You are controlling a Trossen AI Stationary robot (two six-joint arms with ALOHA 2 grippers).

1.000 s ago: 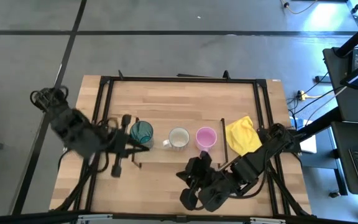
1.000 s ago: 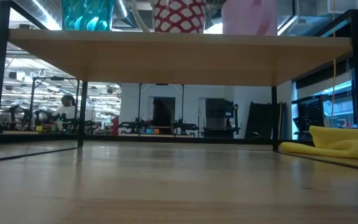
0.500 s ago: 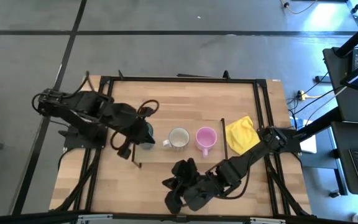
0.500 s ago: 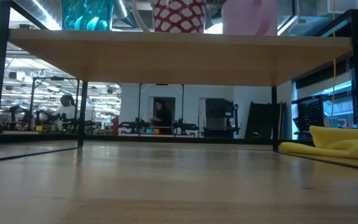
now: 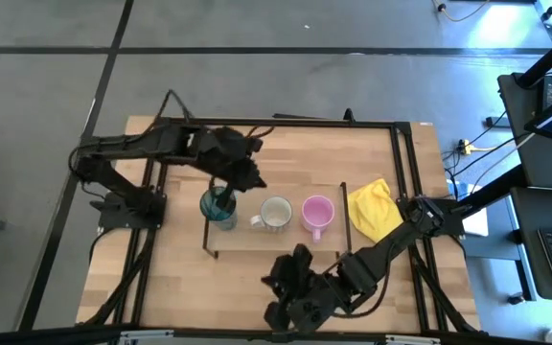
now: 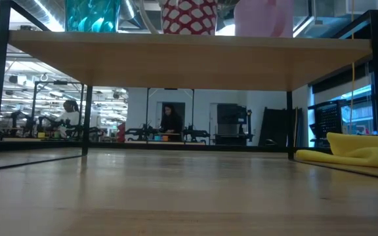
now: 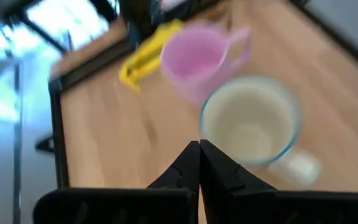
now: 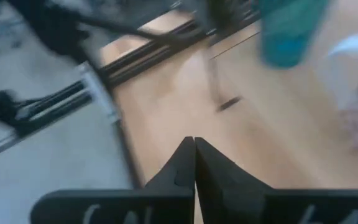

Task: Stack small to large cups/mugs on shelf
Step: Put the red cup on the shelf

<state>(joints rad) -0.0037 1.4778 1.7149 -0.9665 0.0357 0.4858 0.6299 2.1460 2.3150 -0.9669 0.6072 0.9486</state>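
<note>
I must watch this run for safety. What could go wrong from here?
1. The left pincer is shut and hangs close above the teal tumbler; this tall cup could tip off the shelf.
2. The white mug and pink mug stand close together, so moving one may knock the other.

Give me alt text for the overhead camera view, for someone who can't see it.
Seen from above, a teal tumbler, cream mug and pink mug stand in a row on a low wooden shelf. The left gripper hovers just behind the tumbler; the right gripper waits near the table's front edge, and a yellow cloth lies beside the shelf.
</note>
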